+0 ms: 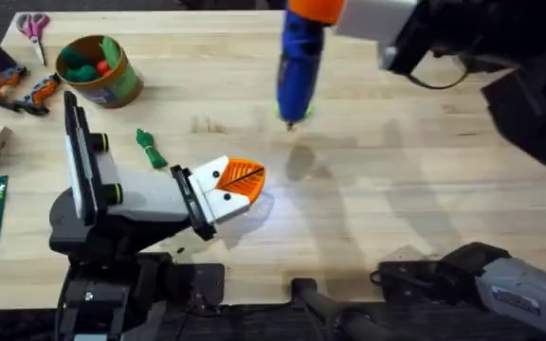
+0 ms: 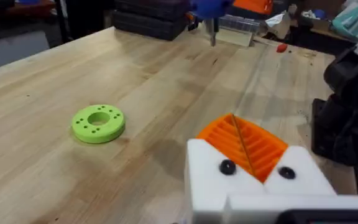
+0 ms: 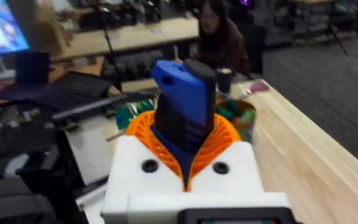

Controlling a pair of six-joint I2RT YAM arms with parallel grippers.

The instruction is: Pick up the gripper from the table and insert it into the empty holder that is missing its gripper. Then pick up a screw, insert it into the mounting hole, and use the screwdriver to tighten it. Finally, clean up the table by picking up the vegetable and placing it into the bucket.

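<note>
Nearest you, your left gripper (image 1: pixel 240 183) is held above the table (image 1: pixel 425 180), orange pads pressed together on nothing. Farther out, your right gripper (image 3: pixel 185 146) clamps the screwdriver (image 1: pixel 298 68) (bit pointing down above the wood). Beyond, the vegetable (image 1: pixel 150 149) lies short of the bucket (image 1: pixel 102 74).

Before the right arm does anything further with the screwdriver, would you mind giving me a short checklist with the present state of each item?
1. Right gripper clamped on the screwdriver: ok.
2. Bit points down at the table: ok, raised above it.
3. Screw seated in the mounting hole: cannot tell.
4. Left gripper has both orange tips closed together, holding nothing: ok.
5. Vegetable cleared into the bucket: not ok, it lies on the table beside the left arm.
6. Green ring-shaped disc lies apart from the bit: ok.
</note>
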